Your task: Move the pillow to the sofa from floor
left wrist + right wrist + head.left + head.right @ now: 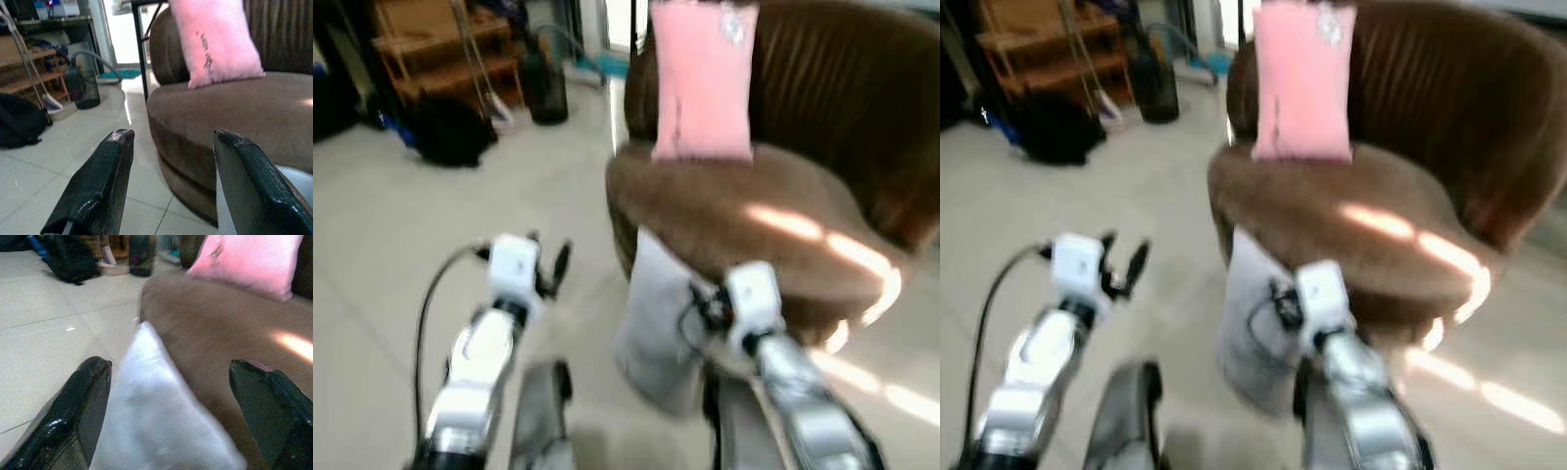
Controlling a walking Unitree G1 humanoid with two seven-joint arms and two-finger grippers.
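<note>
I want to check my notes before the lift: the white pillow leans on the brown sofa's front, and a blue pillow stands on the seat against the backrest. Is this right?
Not quite. The pillow on the seat is pink, not blue, as the left eye view shows. The rest holds: the white pillow leans on the front of the brown sofa, and the pink one stands against the backrest.

Velvety brown sofa (773, 225), glossy tiled floor (401, 225)
</note>
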